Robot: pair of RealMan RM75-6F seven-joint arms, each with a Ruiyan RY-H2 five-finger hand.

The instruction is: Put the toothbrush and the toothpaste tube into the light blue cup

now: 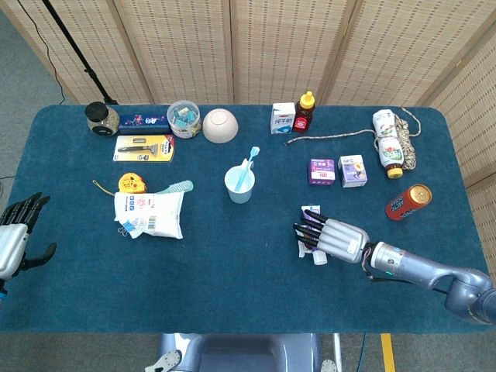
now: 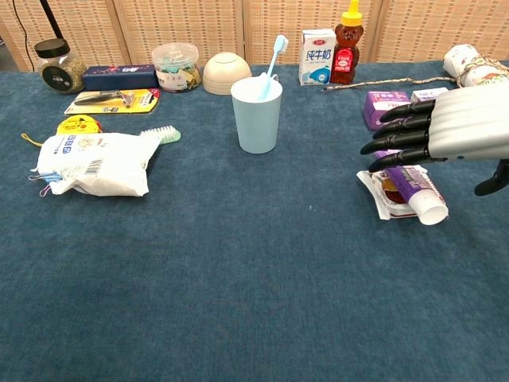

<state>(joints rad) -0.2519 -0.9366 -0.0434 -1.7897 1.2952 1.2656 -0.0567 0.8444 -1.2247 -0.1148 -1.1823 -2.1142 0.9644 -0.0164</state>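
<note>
The light blue cup (image 1: 239,186) (image 2: 257,114) stands mid-table with a blue toothbrush (image 1: 249,164) (image 2: 274,57) upright inside it. The purple toothpaste tube (image 1: 313,249) (image 2: 413,189) lies on a white wrapper to the cup's right. My right hand (image 1: 332,237) (image 2: 445,131) hovers over the tube with its fingers stretched out toward the left, holding nothing. My left hand (image 1: 17,236) is at the table's left edge, fingers apart and empty; the chest view does not show it.
Two purple boxes (image 1: 338,171), a red can (image 1: 408,201) and a patterned bottle (image 1: 387,141) sit right of the tube. A milk carton (image 1: 282,118), honey bottle (image 1: 305,112), bowl (image 1: 220,125) and jars line the back. A white bag (image 1: 149,213) lies left.
</note>
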